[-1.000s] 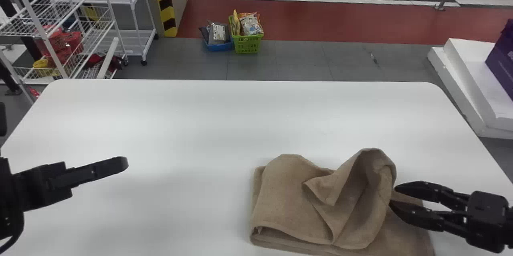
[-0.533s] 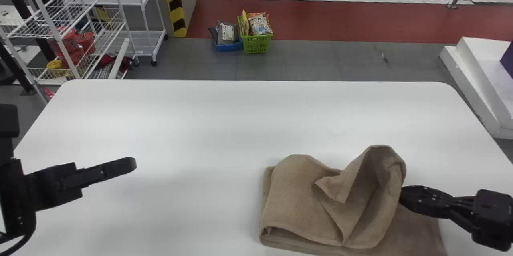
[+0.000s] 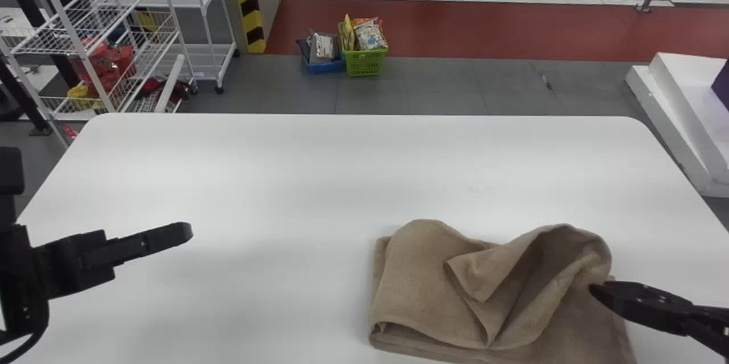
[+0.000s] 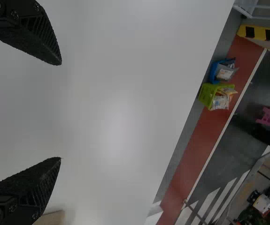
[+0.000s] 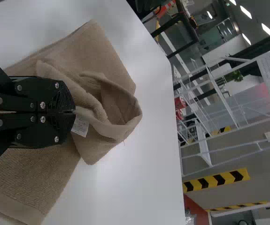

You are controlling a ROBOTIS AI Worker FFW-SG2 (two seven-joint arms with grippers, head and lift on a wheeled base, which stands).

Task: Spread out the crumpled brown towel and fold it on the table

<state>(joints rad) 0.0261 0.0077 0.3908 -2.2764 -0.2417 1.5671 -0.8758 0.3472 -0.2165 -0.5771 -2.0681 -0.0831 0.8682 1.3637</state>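
Left side: black two-finger left gripper [image 4: 61,111] parked over the white flat-topped table [image 3: 256,182], fingers spread, holding nothing; no real change there.

Right of it, brown terry-cloth towel [image 3: 418,295] on the table's near right part. Its left portion lies in stacked layers, loose edge at the near side, same as half a second ago. Middle: a turned-over corner [image 3: 475,278] sits on top, also about where it was. Next, the raised fold [image 3: 569,238] is what changed: it stood taller and narrower, now it's drawn lower, wider and further right.

Far right: black two-finger right gripper [image 5: 74,112], apart-fingered a second ago, is now closed, pinching the towel beside a small white label [image 5: 80,125]. Tips are partly buried, so how many layers it has is hard to say. It has moved right and nearer the robot, fold following.

Meaning: the bunched part is probably being pulled open. Still spreading, I'd say; proper folding comes after. Risk: dragging the under layers along.
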